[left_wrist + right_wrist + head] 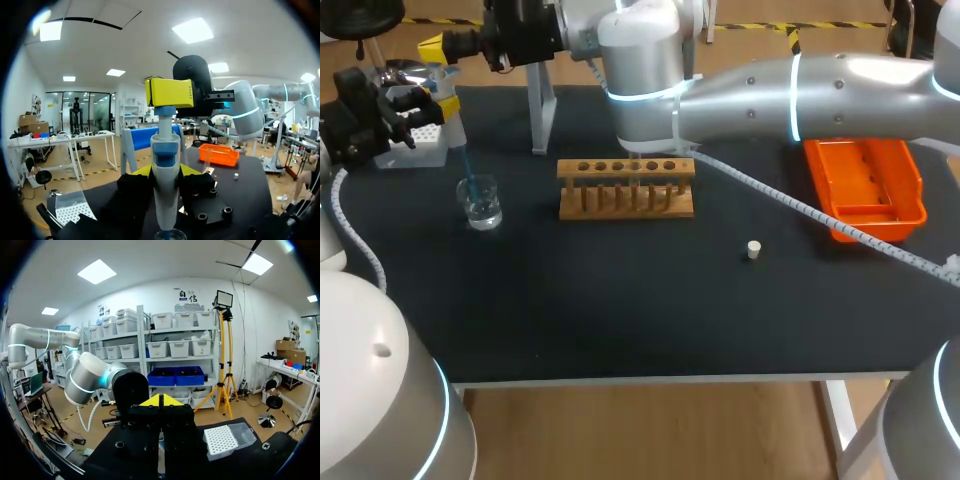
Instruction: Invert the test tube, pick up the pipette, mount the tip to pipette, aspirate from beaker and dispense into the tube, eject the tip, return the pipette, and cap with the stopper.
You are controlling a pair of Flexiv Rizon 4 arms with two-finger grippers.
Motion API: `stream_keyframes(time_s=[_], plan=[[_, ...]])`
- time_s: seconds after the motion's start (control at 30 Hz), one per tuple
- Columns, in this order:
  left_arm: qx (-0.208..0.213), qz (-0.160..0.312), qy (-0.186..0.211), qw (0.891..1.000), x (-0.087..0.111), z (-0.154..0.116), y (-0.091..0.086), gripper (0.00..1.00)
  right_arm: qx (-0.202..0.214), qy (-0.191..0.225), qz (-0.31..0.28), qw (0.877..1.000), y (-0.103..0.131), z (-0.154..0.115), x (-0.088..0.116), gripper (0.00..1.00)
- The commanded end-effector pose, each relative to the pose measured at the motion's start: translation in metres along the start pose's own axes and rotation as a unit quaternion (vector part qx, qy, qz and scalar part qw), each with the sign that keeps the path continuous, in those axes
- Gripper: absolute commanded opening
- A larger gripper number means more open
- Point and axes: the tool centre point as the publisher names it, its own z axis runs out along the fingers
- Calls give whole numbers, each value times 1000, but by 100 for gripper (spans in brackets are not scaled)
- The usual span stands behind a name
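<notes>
The left gripper (165,172) sits at the far left of the bench (620,290), and its fingers clamp the pipette (165,150) from both sides. The pipette stands upright. Its thin bluish tip (468,172) reaches down into the glass beaker (480,201), which holds clear liquid.

The right arm comes in from the right and stretches across the back of the bench. The right gripper (170,92) sits on the top end of the pipette, directly above the left gripper. Its yellow fingers are pressed together with no gap showing in either wrist view.

The white tip box (420,142) stands just beside the left gripper, behind the beaker. The wooden test tube rack (626,188) is near the middle of the bench, to the right of the beaker and apart from it. A faint clear tube seems to stand in one of its right-hand holes, though I cannot tell this for certain.

The small white stopper (754,249) lies alone on the black surface, to the right of the rack and nearer the front edge. The orange tray (865,188) rests at the right side, partly under the right arm.
</notes>
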Motion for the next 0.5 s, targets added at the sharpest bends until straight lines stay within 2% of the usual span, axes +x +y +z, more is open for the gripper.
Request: stream_keyframes(time_s=[0.03, 0.5], plan=[[1, 1, -1, 1000, 1, 0, -1, 0, -1, 1, 1, 1000, -5, 2, -1, 0], [1, 1, -1, 1000, 1, 0, -1, 0, 0, 3, 8, 1000, -16, 2, 1, 0]])
